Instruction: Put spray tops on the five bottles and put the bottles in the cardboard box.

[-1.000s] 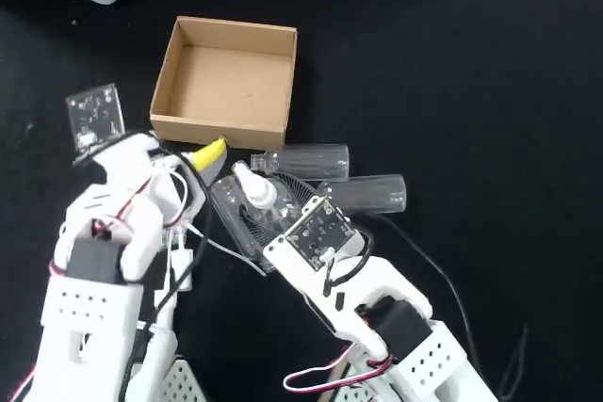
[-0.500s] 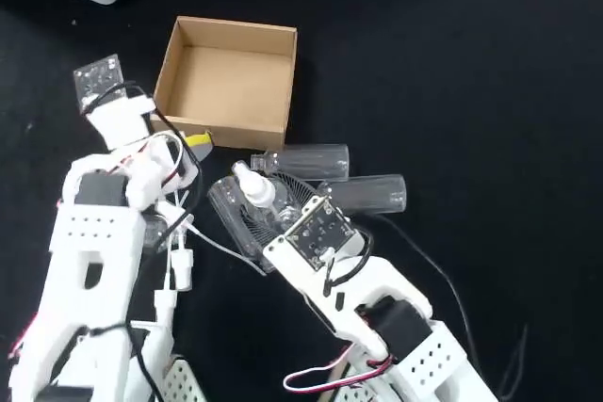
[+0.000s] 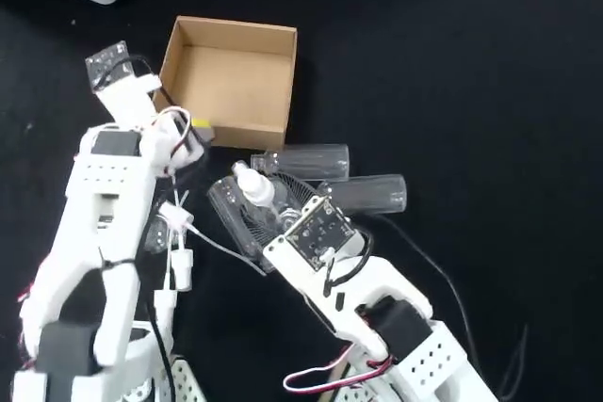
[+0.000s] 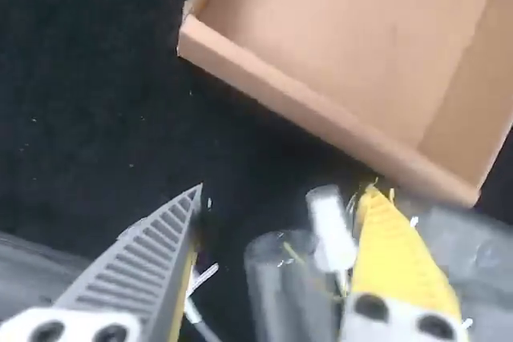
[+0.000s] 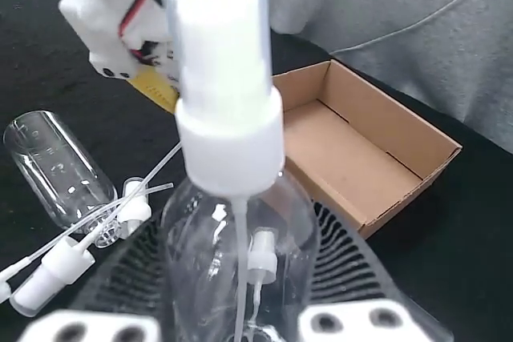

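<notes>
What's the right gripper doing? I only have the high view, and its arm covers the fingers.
Observer: The right gripper is shut on a clear bottle, one ribbed finger on each side.
Operator: Spray top on?
Observer: The white spray top sits on the neck, and its dip tube runs down inside. I cannot tell whether it is tight.
Operator: Left gripper?
Observer: The left gripper is open, just short of the cardboard box wall. A second bottle shows in the gap, not gripped.
</notes>
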Controlling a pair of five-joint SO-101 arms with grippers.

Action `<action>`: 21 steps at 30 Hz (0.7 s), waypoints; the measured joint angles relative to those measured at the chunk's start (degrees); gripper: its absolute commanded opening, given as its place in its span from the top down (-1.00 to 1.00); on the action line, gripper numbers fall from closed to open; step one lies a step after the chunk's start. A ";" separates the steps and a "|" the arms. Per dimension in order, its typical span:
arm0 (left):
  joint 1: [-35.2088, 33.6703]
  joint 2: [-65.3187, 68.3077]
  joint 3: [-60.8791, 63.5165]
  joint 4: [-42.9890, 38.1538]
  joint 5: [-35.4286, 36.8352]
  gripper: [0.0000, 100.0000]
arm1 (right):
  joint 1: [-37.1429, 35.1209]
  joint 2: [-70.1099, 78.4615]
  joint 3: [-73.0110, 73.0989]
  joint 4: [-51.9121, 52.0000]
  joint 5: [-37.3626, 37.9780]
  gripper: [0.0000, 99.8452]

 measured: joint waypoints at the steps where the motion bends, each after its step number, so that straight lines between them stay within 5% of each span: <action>1: 0.00 1.23 -1.05 0.00 1.76 0.43 | 0.00 0.00 0.00 0.00 0.00 0.90; 13: -8.44 13.19 -14.24 -0.09 10.73 0.44 | 0.00 0.00 -0.09 0.00 0.00 0.90; 21: -7.12 25.05 -22.86 -0.09 10.90 0.44 | 0.00 0.00 -0.09 0.00 0.00 0.90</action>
